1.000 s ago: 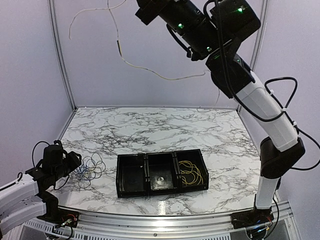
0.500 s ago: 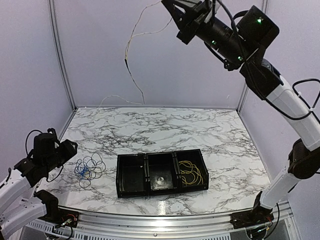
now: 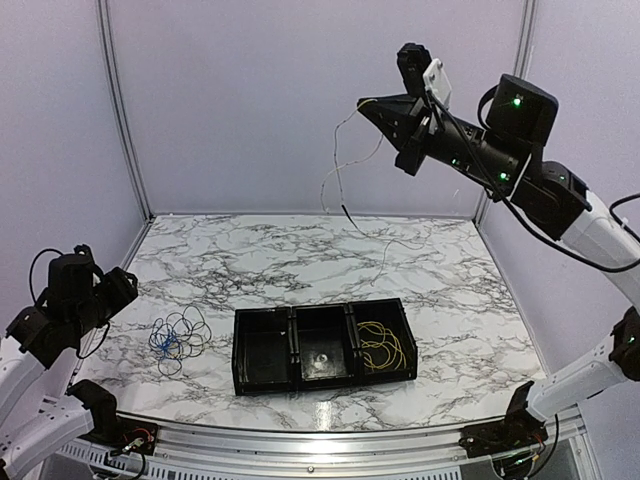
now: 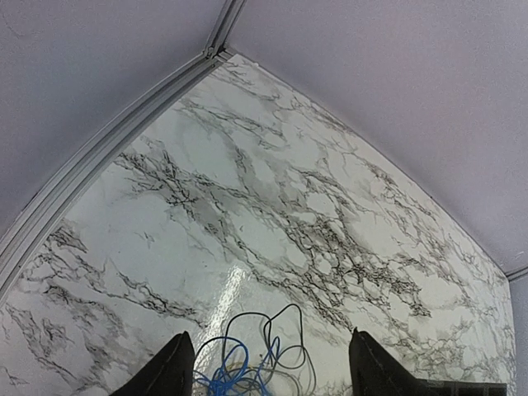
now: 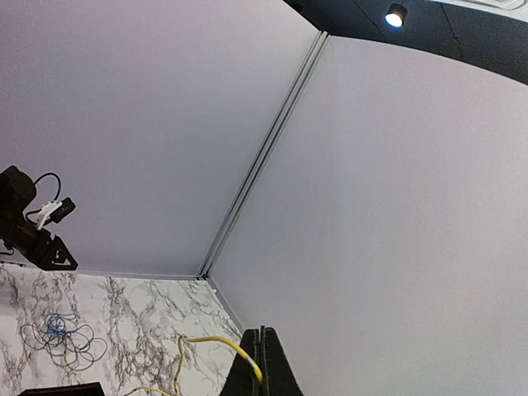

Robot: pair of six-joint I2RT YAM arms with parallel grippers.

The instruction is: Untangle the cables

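The right arm is raised high above the worktop (image 3: 300, 260), and the right gripper (image 5: 262, 363) is pinched tight on a thin yellow cable (image 5: 202, 337). In the top view this hanging cable drops from the fingertips in loose bends, and its lower end hovers over the far part of the worktop, well apart from everything else.

The left gripper (image 4: 270, 346) is lifted at the left edge of the worktop with its jaws spread wide and nothing between them. Below and just ahead of it, a tangle of blue and dark cables (image 3: 178, 335) lies flat on the marble, beside the left end of a black tray (image 3: 262, 350) but not touching it.

The tray sits near the front edge and has three compartments in a row. A yellow coil (image 3: 382, 345) rests in the right-hand one. The middle compartment is empty.
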